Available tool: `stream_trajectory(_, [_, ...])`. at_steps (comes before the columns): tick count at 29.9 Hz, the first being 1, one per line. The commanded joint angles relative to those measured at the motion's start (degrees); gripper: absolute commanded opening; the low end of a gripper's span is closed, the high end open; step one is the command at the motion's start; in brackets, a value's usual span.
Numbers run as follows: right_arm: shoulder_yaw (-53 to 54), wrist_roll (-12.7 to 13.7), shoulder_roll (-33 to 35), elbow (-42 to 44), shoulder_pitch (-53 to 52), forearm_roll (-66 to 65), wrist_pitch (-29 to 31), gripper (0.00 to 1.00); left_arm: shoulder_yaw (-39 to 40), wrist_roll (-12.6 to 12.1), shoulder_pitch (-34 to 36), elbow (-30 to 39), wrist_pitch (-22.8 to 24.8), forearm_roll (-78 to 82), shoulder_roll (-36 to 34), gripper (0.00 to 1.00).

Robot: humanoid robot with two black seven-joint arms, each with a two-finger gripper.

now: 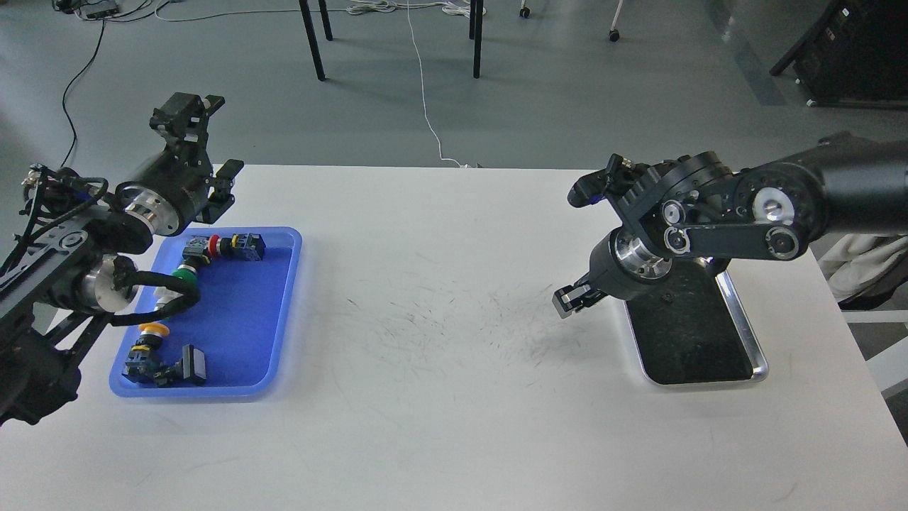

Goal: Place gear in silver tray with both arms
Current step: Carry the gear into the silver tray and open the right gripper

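Observation:
The silver tray [753, 339] lies at the right of the white table, and its dark floor looks bare. The gear is several push-button switches [225, 247] with red, green and yellow caps, lying in a blue plastic tray [284, 312] at the left. My left gripper [206, 145] hangs above the blue tray's far left corner. Its fingers are spread and empty. My right gripper [572, 298] hovers just left of the silver tray's far end. It is small and dark, and its fingers cannot be told apart. Nothing shows in it.
The right arm's wrist and forearm [709, 227] hang over the far part of the silver tray. A scuffed stretch of table [440, 312] lies between the two trays. Chair legs and cables are on the floor beyond the table.

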State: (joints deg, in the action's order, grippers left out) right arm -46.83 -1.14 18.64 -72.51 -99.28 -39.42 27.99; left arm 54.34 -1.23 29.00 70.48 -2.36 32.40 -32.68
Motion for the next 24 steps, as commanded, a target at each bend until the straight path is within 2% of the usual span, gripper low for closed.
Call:
stream_trajectory(1, [0.0,-0.1,8.3,-2.5,-0.7,-4.1,0.0,0.02,-0.1,0.0,0.0,0.0,0.0,0.0,0.3,0.98])
stream_trajectory(5, [0.0,-0.7,16.9,-2.0,1.1,-10.8,0.0,0.02,-0.2,0.0,0.0,0.0,-0.1,0.5,0.4,0.98])
stream_trajectory(10, [3.1,-0.8,21.9,-1.4,8.6,-15.7,0.0,0.02,-0.3,-0.1,0.1,0.0,-0.1,0.8,0.7,0.98])
stream_trajectory(15, [7.3,-0.2,20.9,1.3,18.0,-17.0,0.0,0.02,-0.3,-0.1,0.1,-0.1,-0.1,0.8,1.0,0.98])
stream_trajectory(19, [7.4,-0.2,17.8,4.1,21.0,-17.0,0.0,0.02,-0.4,-0.1,0.3,-0.1,0.0,0.8,1.1,0.98])
stream_trajectory(20, [7.5,-0.2,17.6,4.3,21.1,-17.0,0.0,0.04,-0.4,-0.2,0.4,-0.1,0.0,0.8,1.0,0.98])
stream_trajectory(24, [7.5,-0.2,17.6,4.4,21.1,-17.0,0.0,0.2,-0.4,-0.2,0.4,-0.1,0.0,0.8,1.0,0.98])
